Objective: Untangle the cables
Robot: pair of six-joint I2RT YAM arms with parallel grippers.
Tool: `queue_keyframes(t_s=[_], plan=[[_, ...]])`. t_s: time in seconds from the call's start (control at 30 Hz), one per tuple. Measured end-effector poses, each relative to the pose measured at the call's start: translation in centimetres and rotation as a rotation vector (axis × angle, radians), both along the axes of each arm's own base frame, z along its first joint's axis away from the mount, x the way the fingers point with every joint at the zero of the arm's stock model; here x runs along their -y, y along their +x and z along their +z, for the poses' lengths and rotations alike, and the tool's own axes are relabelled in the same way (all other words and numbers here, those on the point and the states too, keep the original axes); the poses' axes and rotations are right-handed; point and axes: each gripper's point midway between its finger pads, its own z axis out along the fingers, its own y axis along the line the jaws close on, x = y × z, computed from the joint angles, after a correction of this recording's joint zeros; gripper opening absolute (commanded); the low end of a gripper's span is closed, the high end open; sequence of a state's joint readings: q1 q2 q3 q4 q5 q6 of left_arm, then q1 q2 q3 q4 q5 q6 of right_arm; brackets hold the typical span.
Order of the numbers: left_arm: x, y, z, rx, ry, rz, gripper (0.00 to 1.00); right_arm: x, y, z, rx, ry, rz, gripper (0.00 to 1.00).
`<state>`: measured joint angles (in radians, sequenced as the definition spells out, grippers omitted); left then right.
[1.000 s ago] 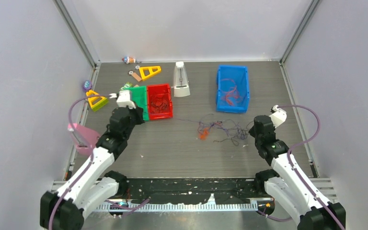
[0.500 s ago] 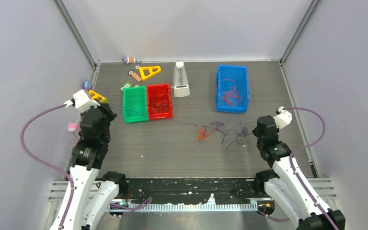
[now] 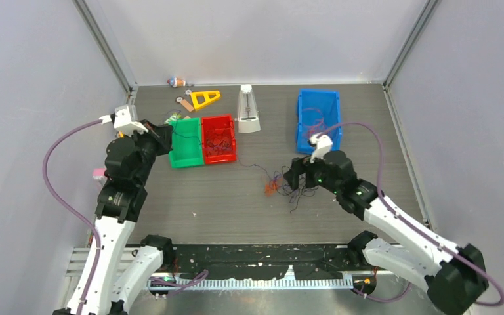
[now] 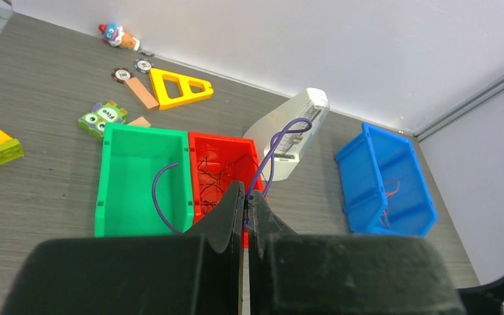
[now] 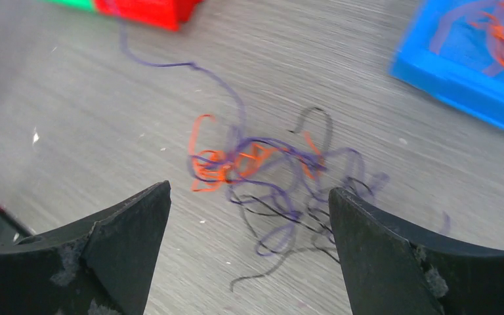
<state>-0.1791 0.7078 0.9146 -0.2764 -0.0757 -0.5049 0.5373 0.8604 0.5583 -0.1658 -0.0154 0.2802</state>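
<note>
The cables (image 3: pixel 287 180) lie as a loose orange-red, purple and black clump (image 5: pixel 262 164) on the table's middle. One purple strand (image 3: pixel 249 166) trails from the clump toward the red bin (image 3: pixel 220 159). My right gripper (image 3: pixel 293 176) hovers over the clump, open (image 5: pixel 249 190), with nothing between its fingers. At the green bin's (image 3: pixel 185 164) left edge my left gripper (image 3: pixel 164 134) is shut (image 4: pixel 247 193) on a purple cable (image 4: pixel 272 147). That cable loops up from the jaws, and a purple loop (image 4: pixel 161 197) hangs over the green bin (image 4: pixel 115 170).
The red bin (image 4: pixel 220 141) holds dark strands. A blue bin (image 3: pixel 318 149) at the back right holds orange-red ones. A white metronome (image 3: pixel 249 109), a yellow triangle (image 3: pixel 205 98), small toys (image 3: pixel 178 82) and a pink object (image 3: pixel 98 174) lie along the back and left.
My right arm swung left from the table's right side to above the clump and its jaws opened wide. My left arm pulled back left, then moved up to the green bin.
</note>
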Motion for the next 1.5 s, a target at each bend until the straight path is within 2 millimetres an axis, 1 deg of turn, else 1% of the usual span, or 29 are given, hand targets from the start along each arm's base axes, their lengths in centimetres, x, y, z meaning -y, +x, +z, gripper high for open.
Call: queue_keyframes(t_s=[0.03,0.07,0.1,0.17,0.23,0.3,0.33,0.4,0.43,0.47,0.5,0.53,0.6,0.63,0.67,0.7,0.73,0.77,0.8,0.83,0.87,0.93,1.0,1.07,1.1,1.13,1.2,1.33,1.5], plan=[[0.1,0.1,0.1,-0.002,0.005,-0.006,0.00,-1.1,-0.2,0.1,0.003,-0.015,0.046,0.95],[0.1,0.0,0.4,0.000,0.009,-0.008,0.00,-2.7,-0.3,0.4,0.009,-0.038,0.101,0.95],[0.1,-0.1,1.0,0.010,0.013,-0.009,0.00,-3.7,-0.3,0.4,0.008,-0.054,0.130,0.95],[0.0,-0.5,2.6,0.038,0.014,-0.008,0.00,-5.6,0.4,0.1,0.001,-0.114,0.171,0.95],[-0.2,-0.8,4.1,0.066,0.016,-0.006,0.00,-7.1,1.2,-0.7,-0.010,-0.171,0.190,0.95],[-0.4,-1.0,5.7,0.096,0.024,0.003,0.00,-8.3,1.8,-2.2,-0.030,-0.236,0.201,0.95],[-0.6,-1.2,6.3,0.107,0.026,0.011,0.00,-8.8,2.0,-3.2,-0.047,-0.270,0.205,0.96],[-1.1,-1.4,7.1,0.120,0.040,0.036,0.00,-9.0,2.0,-5.6,-0.086,-0.337,0.201,1.00],[-1.6,-1.5,7.2,0.115,0.049,0.061,0.00,-8.9,1.9,-6.6,-0.104,-0.364,0.196,0.96],[-2.5,-1.8,7.5,0.108,0.061,0.101,0.00,-8.4,1.8,-8.1,-0.137,-0.406,0.179,0.88],[-3.3,-1.9,7.8,0.100,0.075,0.143,0.00,-7.7,1.8,-9.4,-0.168,-0.444,0.155,0.85],[-4.1,-2.1,8.1,0.096,0.082,0.182,0.00,-7.0,1.9,-10.2,-0.191,-0.467,0.132,0.79],[-6.1,-2.6,8.8,0.089,0.102,0.281,0.00,-5.2,2.2,-11.6,-0.242,-0.466,0.067,0.74],[-7.4,-3.0,9.0,0.086,0.113,0.339,0.00,-4.0,2.2,-12.4,-0.274,-0.437,0.023,0.72],[-8.6,-3.4,9.2,0.084,0.117,0.397,0.00,-2.4,2.8,-12.7,-0.295,-0.424,-0.032,0.69],[-9.6,-3.9,9.1,0.080,0.120,0.446,0.00,-0.2,3.3,-13.1,-0.319,-0.379,-0.101,0.64],[-10.6,-4.4,9.1,0.076,0.122,0.493,0.00,1.1,3.6,-12.9,-0.324,-0.342,-0.153,0.61],[-11.4,-4.8,9.0,0.071,0.123,0.531,0.00,3.0,3.8,-12.6,-0.327,-0.304,-0.219,0.53],[-11.9,-5.2,9.0,0.069,0.121,0.561,0.00,4.7,4.0,-12.3,-0.326,-0.275,-0.285,0.50],[-12.3,-5.5,8.9,0.069,0.119,0.577,0.00,5.7,4.0,-11.9,-0.320,-0.255,-0.322,0.47],[-12.4,-5.6,8.8,0.070,0.117,0.584,0.00,6.3,3.8,-11.6,-0.313,-0.231,-0.352,0.46],[-11.9,-5.4,8.1,0.070,0.112,0.550,0.00,6.2,3.5,-10.9,-0.289,-0.185,-0.353,0.48],[-10.5,-4.6,7.0,0.060,0.106,0.470,0.00,5.4,3.4,-10.3,-0.267,-0.138,-0.320,0.48],[-9.3,-3.7,5.9,0.037,0.103,0.397,0.00,4.6,3.5,-9.9,-0.255,-0.104,-0.286,0.42],[-8.7,-3.2,5.5,0.023,0.103,0.367,0.00,4.3,3.6,-9.8,-0.249,-0.094,-0.273,0.37],[-8.5,-2.9,5.2,0.013,0.105,0.352,0.00,3.9,3.7,-9.6,-0.242,-0.080,-0.255,0.34],[-8.1,-2.3,4.8,-0.005,0.111,0.332,0.00,3.3,3.9,-9.2,-0.230,-0.062,-0.229,0.22],[-8.1,-1.8,5.1,-0.008,0.131,0.324,0.00,2.3,3.9,-8.9,-0.207,-0.021,-0.180,0.11],[-7.7,-1.9,6.8,0.025,0.127,0.301,0.00,1.4,3.3,-9.1,-0.190,0.026,-0.124,0.07]])
